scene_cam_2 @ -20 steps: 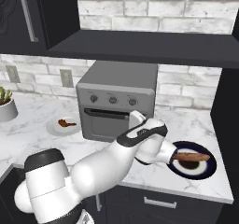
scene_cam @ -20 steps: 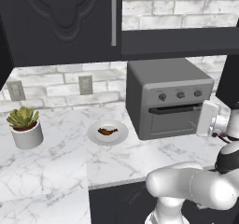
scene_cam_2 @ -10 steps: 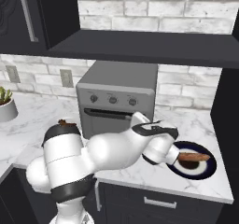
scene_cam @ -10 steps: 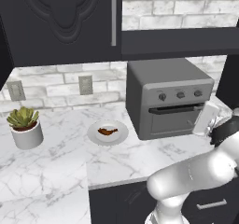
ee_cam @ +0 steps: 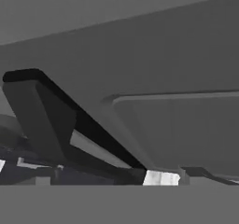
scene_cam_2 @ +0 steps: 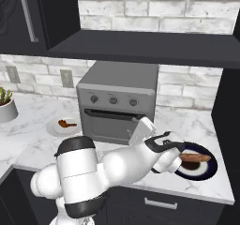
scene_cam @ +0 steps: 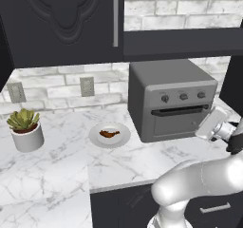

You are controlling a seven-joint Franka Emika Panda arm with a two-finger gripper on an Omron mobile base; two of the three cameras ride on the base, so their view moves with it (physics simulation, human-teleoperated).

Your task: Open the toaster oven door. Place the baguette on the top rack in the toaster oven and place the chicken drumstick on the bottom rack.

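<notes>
oven (scene_cam: 171,99): a big grey box on the counter (scene_cam: 57,175), at the back by the brick wall. It has three small dark knobs in a row near the top of its front.
door (scene_cam: 178,122): shut, flat against the front of the oven. Its dark bar handle (scene_cam: 179,110) runs along the top edge of the door.
baguette (scene_cam_2: 194,157): a long red-brown bread stick. It lies on a dark plate (scene_cam_2: 208,168) near the right end of the counter, close to the front edge.
drumstick (scene_cam: 109,134): a small brown piece of meat. It lies on a white plate (scene_cam: 97,139) on the counter, just left of the oven.
plant (scene_cam: 23,120): green, in a white pot, far to the left on the counter, well apart from the white plate.
arm: white. It bends up from below the counter's front edge and reaches toward the right side of the oven.
claw (scene_cam_2: 140,130): in front of the door, near its lower right corner, and between the oven and the dark plate. It is wide open and holds nothing. I cannot tell if it touches the door.
hand view: very close to the grey door, with the dark bar handle slanting across the left side.
</notes>
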